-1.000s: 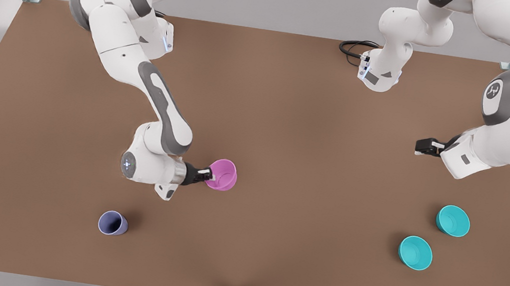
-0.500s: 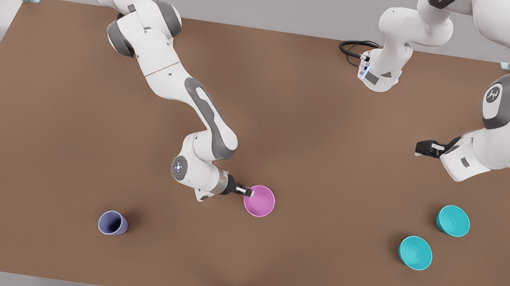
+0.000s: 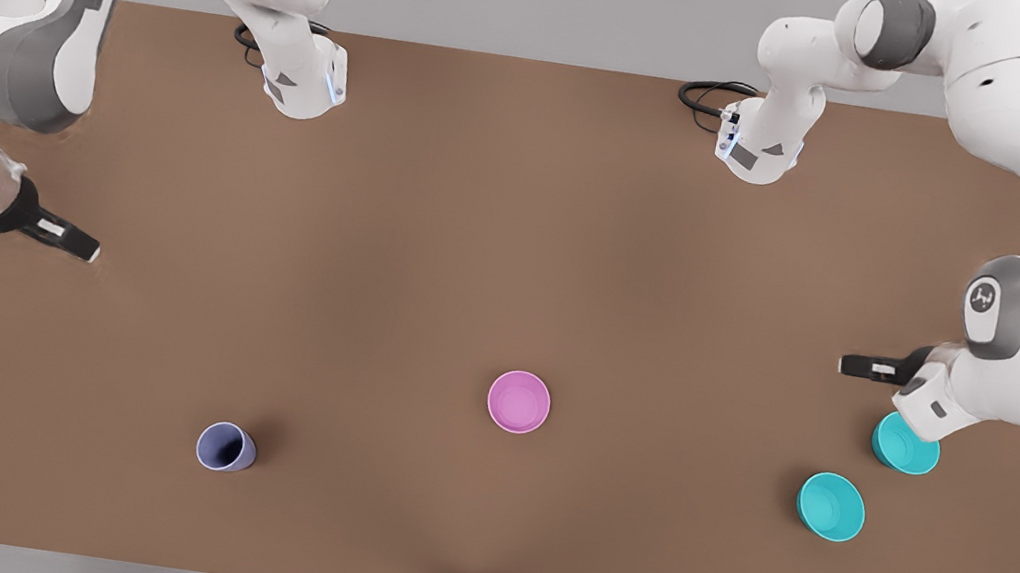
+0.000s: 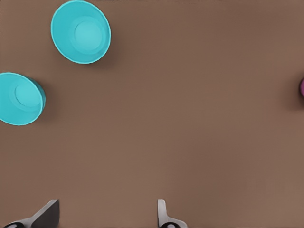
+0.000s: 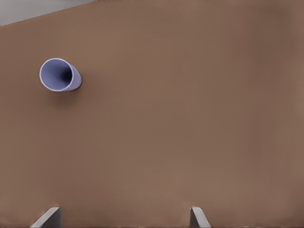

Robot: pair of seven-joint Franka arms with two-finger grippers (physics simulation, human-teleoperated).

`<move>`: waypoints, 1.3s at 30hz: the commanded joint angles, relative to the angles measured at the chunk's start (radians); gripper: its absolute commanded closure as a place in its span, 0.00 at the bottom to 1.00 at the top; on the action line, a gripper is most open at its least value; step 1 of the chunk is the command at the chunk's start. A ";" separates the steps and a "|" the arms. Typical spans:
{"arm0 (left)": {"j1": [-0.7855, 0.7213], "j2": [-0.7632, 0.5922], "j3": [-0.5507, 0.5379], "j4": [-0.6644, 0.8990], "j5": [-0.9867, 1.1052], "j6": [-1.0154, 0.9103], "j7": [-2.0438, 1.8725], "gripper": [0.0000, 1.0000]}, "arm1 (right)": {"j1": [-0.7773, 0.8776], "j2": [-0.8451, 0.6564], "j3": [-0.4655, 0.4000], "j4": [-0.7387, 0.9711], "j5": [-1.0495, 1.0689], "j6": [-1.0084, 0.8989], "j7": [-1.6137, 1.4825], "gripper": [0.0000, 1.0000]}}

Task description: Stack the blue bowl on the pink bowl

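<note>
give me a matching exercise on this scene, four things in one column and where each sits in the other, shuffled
Things:
1. pink bowl
2. lavender cup
3. left claw
4. right claw

Places:
a. open, by the front view's left edge
b. centre of the front view, upright, nothing touching it
c. open, on the front view's right side
d. front view's lower left, standing alone

Pairs: 1-b, 2-d, 3-c, 4-a
</note>
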 commanded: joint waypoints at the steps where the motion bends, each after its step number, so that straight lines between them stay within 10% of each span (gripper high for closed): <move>1: 0.091 0.059 0.003 0.001 -0.038 0.243 0.263 0.00 | 0.019 -0.071 -0.002 -0.008 -0.084 -0.263 -0.578 0.00; 7: 0.332 0.223 0.129 -0.012 -0.159 0.457 0.716 0.00 | 0.034 -0.180 -0.023 -0.183 -0.025 -0.149 -0.498 0.00; 27: 0.347 0.393 0.130 -0.096 -0.281 0.552 0.708 0.00 | 0.028 -0.160 -0.023 -0.183 -0.017 -0.160 -0.498 0.00; 32: 0.338 0.396 0.121 -0.119 -0.342 0.545 0.671 0.29 | 0.026 -0.154 -0.022 -0.183 -0.015 -0.161 -0.500 0.00; 36: 0.337 0.393 0.121 -0.118 -0.342 0.543 0.670 0.79 | 0.016 -0.148 -0.022 -0.188 -0.003 -0.161 -0.500 0.00; 39: 0.337 0.382 0.121 -0.118 -0.340 0.531 0.647 0.79 | 0.009 -0.148 -0.023 -0.195 -0.003 -0.161 -0.500 0.00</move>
